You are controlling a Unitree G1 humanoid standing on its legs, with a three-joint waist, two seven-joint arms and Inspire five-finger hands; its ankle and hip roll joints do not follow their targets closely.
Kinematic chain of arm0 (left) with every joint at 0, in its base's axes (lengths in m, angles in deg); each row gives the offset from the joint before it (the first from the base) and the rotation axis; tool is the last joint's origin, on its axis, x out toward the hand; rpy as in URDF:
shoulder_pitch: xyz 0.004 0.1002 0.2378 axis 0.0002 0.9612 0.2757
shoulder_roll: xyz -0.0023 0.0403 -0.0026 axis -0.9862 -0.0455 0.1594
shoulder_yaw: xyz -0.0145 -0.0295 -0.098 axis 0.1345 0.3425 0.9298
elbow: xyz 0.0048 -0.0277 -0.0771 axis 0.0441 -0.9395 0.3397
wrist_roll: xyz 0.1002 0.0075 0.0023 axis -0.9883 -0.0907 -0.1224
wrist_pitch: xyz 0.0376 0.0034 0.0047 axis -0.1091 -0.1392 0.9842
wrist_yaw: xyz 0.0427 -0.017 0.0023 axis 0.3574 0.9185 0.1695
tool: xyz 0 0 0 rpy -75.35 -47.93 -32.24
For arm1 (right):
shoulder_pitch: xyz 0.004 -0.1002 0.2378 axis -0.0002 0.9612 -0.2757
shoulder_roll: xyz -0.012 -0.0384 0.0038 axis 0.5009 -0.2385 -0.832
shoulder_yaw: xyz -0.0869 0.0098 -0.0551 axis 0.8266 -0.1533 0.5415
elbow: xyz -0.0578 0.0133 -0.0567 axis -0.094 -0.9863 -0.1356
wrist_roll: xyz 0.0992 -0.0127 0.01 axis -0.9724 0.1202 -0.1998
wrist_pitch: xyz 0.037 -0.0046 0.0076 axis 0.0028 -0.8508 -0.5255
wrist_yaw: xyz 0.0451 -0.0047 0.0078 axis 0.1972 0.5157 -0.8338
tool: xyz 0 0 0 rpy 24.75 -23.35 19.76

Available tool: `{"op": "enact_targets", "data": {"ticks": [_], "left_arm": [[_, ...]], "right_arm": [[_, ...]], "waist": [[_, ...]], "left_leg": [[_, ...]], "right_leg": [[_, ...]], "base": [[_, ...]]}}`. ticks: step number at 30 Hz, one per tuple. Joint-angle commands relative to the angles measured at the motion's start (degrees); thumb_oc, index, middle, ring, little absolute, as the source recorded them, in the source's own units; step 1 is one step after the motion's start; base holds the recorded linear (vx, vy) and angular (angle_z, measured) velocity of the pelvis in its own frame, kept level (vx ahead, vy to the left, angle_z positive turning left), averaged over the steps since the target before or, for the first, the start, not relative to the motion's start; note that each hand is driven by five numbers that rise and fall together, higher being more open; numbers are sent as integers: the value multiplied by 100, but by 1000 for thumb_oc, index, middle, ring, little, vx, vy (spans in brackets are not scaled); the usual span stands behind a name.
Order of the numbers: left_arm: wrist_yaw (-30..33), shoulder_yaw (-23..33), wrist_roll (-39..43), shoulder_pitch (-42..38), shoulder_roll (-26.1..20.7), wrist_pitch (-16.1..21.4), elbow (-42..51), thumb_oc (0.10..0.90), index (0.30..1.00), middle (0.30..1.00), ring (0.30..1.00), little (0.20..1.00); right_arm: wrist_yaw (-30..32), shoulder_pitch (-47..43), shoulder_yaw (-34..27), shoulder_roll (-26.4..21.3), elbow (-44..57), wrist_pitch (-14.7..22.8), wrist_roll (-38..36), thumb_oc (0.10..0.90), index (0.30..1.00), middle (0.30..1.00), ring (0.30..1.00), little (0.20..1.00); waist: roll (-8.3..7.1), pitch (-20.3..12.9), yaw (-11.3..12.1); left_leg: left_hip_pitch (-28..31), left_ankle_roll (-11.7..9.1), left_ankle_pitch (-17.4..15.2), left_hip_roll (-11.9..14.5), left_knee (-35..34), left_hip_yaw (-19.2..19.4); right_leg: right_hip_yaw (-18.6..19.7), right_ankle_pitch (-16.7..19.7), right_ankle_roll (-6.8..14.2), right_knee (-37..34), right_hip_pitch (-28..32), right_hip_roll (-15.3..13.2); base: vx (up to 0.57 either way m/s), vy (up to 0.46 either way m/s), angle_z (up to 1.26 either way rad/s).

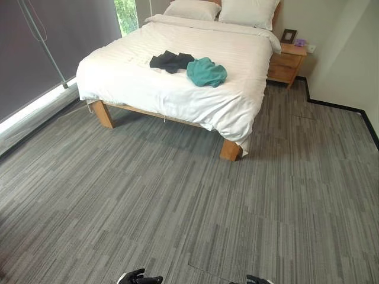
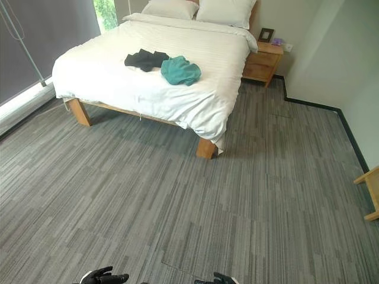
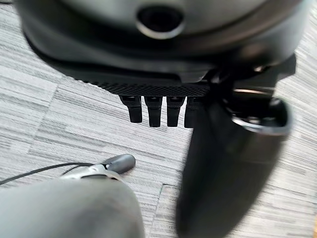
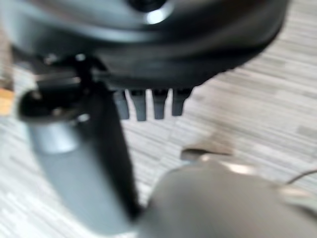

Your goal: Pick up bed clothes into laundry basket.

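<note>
We see the crumpled teal cloth garment (image 1: 206, 72) and the black cloth garment (image 1: 170, 61) touching at 12 o'clock on the white-sheeted wooden bed (image 1: 136, 83), near its foot edge. The right eye view adds a light wooden furniture corner (image 2: 370, 192) at 3 o'clock. Grey striped carpet (image 1: 177, 201) lies open between. Our left hand (image 3: 158, 106) and right hand (image 4: 148, 101) hang with fingers straight, released.
</note>
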Motion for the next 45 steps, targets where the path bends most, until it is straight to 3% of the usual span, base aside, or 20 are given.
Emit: {"op": "enact_targets", "data": {"ticks": [1,4,8,13,17,26,30,37,45], "left_arm": [[10,78,-12,-392,207,241,-25,800,900,900,900,900],[42,14,20,-443,167,310,120,800,900,900,900,900],[254,359,927,-541,-55,535,954,800,900,900,900,900],[623,755,2433,-534,-154,768,3073,800,900,900,900,900],[843,745,2174,-428,-300,909,4794,800,900,900,900,900],[834,914,2320,-225,-104,1162,5470,800,900,900,900,900],[946,1108,2220,13,-96,1231,5608,800,900,900,900,900],[967,1415,1390,268,-447,1217,5963,800,900,900,900,900],[820,1185,1433,101,-426,1249,6083,800,900,900,900,900]], "right_arm": [[-55,-21,92,-40,-156,66,-116,800,900,900,900,900],[-30,-99,-65,-115,-19,143,-474,800,900,900,900,900],[276,-166,-746,-367,1258,475,-1519,800,900,900,900,900],[718,-139,-1282,-700,3315,690,-1733,800,900,900,900,900],[742,-70,-1409,-743,4840,948,-1529,800,900,900,900,900],[710,207,-1183,-645,5421,1018,-739,800,900,900,900,900],[791,522,-1374,-472,5696,1142,-824,800,900,900,900,900],[504,692,-1593,-722,6018,1175,-811,800,900,900,900,900],[393,641,-1473,-707,6254,1187,-821,800,900,900,900,900]], "waist": [[-99,52,-70],[-93,16,-95],[-66,39,-144],[-51,56,-125],[-61,52,-106],[-82,114,-102],[-88,165,-118],[-108,217,-86],[-150,226,-93]], "left_leg": [[256,-503,-323,196,-167,-21],[299,-502,-351,200,-167,12],[321,-517,-342,219,-167,52],[361,-526,-336,235,-167,60],[376,-524,-323,243,-167,13],[360,-524,-310,264,-167,-32],[287,-516,-303,249,-167,-45],[225,-529,-307,237,-167,-18],[179,-520,-311,232,-167,-18]], "right_leg": [[332,724,695,-703,206,-412],[346,711,697,-715,241,-417],[384,707,716,-702,232,-410],[362,737,738,-746,281,-407],[309,748,742,-800,350,-420],[303,711,722,-743,328,-423],[304,721,723,-766,264,-422],[319,785,759,-918,263,-422],[337,821,785,-949,236,-432]], "base": [[30,13,-4],[46,15,-9],[11,11,-4],[7,5,-5],[0,0,0],[12,-3,2],[0,0,0],[9,5,-1],[0,0,0]]}}
